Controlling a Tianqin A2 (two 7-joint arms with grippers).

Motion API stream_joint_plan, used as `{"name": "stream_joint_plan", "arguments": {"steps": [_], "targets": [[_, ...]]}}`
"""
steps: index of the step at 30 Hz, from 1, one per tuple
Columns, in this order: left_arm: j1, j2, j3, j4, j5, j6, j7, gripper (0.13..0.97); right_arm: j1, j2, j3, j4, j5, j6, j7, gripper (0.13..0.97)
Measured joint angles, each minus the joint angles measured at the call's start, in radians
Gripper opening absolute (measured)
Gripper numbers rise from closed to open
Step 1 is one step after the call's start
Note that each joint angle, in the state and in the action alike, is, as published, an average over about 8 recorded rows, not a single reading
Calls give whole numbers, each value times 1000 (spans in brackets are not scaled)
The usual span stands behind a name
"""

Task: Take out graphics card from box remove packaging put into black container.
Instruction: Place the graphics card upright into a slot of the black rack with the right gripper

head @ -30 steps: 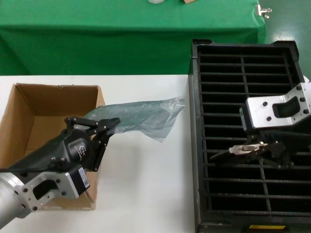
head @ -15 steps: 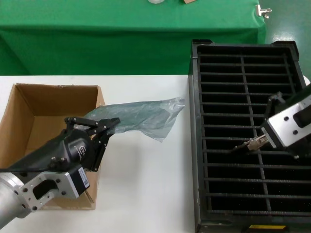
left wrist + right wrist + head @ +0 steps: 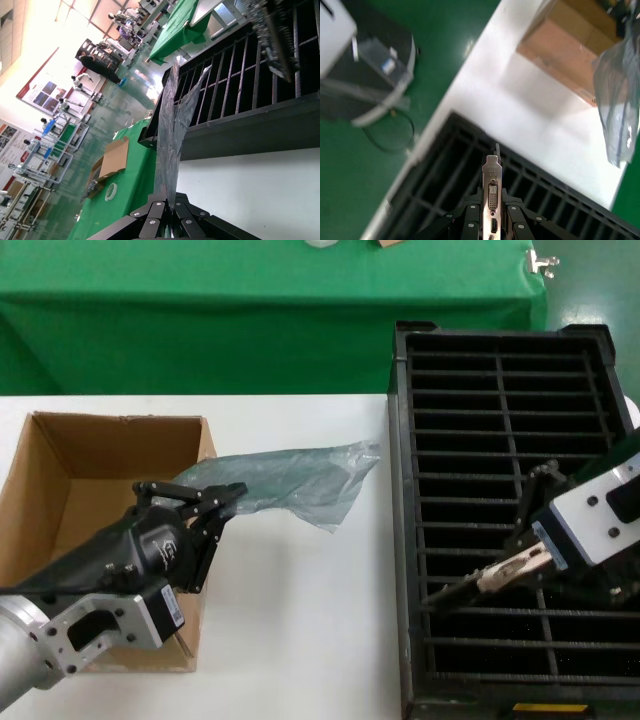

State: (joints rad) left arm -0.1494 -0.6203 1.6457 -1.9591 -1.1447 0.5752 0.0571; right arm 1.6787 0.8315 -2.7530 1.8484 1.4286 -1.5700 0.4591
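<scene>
My left gripper point(image 3: 222, 498) is shut on one end of the crinkly grey-blue bag point(image 3: 290, 480), which stretches from the brown cardboard box point(image 3: 60, 440) over the white table. In the left wrist view the bag point(image 3: 172, 125) rises from the closed gripper point(image 3: 169, 206). My right gripper point(image 3: 535, 558) hangs over the black slotted crate point(image 3: 405, 540), shut on the graphics card point(image 3: 505, 570), which is tilted with its dark end low toward the crate's left wall. In the right wrist view the gripper point(image 3: 491, 209) clamps the silver bracket point(image 3: 492, 187) above the crate's ribs point(image 3: 445, 170).
A green-clothed table point(image 3: 200, 320) stands behind the white table point(image 3: 300, 620). A metal clip point(image 3: 543, 262) lies at the far right on the green cloth. A grey machine point(image 3: 365, 75) sits on the floor beyond the white table's front edge.
My right gripper has turned and moved toward the crate's front, and the card now slants down to the left. The left gripper and bag have not moved.
</scene>
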Motion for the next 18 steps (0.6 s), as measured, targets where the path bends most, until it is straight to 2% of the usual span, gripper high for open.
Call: {"name": "stream_joint_plan", "arguments": {"steps": [9, 18], "targets": [[0, 0, 0, 0, 0, 0, 0, 139, 26, 14, 0, -35, 178, 0, 178, 189], [0, 0, 0, 0, 0, 0, 0, 139, 27, 25, 0, -82, 177, 0, 281, 189]]}}
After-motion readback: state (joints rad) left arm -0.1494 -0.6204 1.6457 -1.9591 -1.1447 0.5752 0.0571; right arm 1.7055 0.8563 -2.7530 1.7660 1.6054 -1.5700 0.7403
